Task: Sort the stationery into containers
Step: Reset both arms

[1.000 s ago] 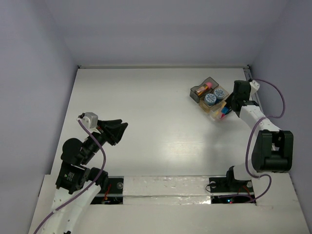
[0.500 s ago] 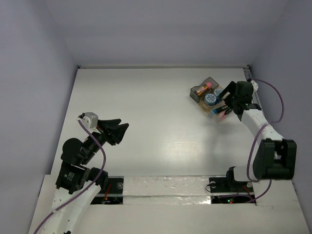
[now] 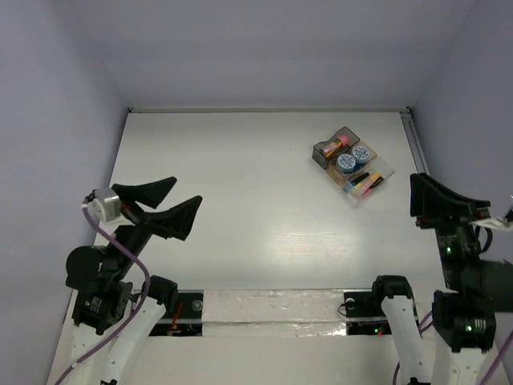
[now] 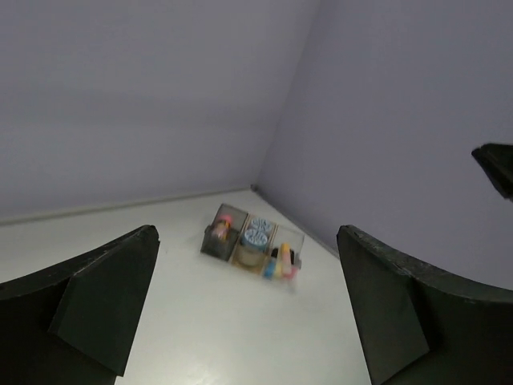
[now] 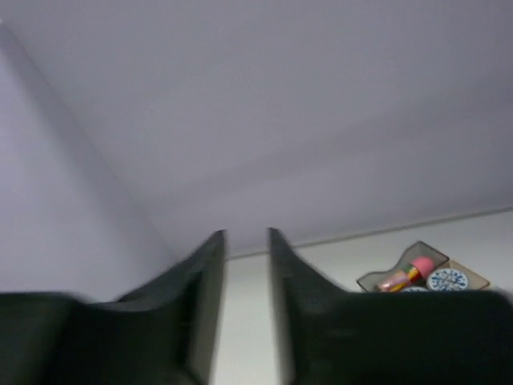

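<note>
Pale lilac walls close in a white tabletop (image 3: 240, 200) on three sides.

Over the near left part of it hangs the left gripper (image 3: 186, 191), raised off the surface. Its jaws are spread wide and hold nothing. Its wrist view looks between the fingers toward the trays, which sit well away across the table.

Near the far right corner sits the row of trays (image 3: 350, 131), turned at an angle. Its long axis runs from far-left to near-right, toward the right edge.
- The grey tray (image 3: 320, 156) at the far end holds the glue stick (image 3: 334, 145).
- The amber tray (image 3: 340, 176) in the middle holds the two rolls (image 3: 346, 163), side by side.
- The clear tray (image 3: 385, 170) at the near end holds the highlighters (image 3: 365, 182), which lie across the row. Their colours are yellow, pink and blue.

No stationery shows loose on the tabletop, so the sorting looks finished.

At the right edge, nearer than the trays, the right gripper (image 3: 418, 196) is lifted clear. Its jaws are only narrowly parted and grip nothing. The trays lie ahead of it and slightly to its left. The right arm is much the nearer, so any last adjustment would likely fall to it.
</note>
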`<state>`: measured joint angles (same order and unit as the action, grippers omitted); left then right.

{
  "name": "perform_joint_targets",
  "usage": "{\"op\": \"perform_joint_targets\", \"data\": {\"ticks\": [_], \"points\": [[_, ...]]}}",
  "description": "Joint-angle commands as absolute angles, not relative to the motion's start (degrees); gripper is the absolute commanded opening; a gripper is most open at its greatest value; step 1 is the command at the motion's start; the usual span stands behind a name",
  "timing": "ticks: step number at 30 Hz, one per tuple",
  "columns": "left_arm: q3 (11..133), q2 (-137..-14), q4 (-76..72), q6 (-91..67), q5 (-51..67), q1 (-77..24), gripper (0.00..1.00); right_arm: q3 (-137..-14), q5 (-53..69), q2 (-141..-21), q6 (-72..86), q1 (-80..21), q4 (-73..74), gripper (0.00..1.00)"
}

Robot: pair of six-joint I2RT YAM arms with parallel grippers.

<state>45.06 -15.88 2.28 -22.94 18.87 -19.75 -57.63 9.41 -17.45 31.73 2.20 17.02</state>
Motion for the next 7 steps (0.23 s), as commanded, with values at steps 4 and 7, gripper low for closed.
{"op": "perform_joint_targets", "data": {"ticks": [4,7], "points": [[47.21,-15.91,-3.08,-24.96,16.08,-19.42,0.94,-58.54,5.19,-16.17,27.42,2.29,31.11,0.79],[46.14,-15.47,-2.29,-24.79,14.69,-19.42,0.95,-57.66,5.80,-16.08,27.42,2.29,31.38,0.98]]}}
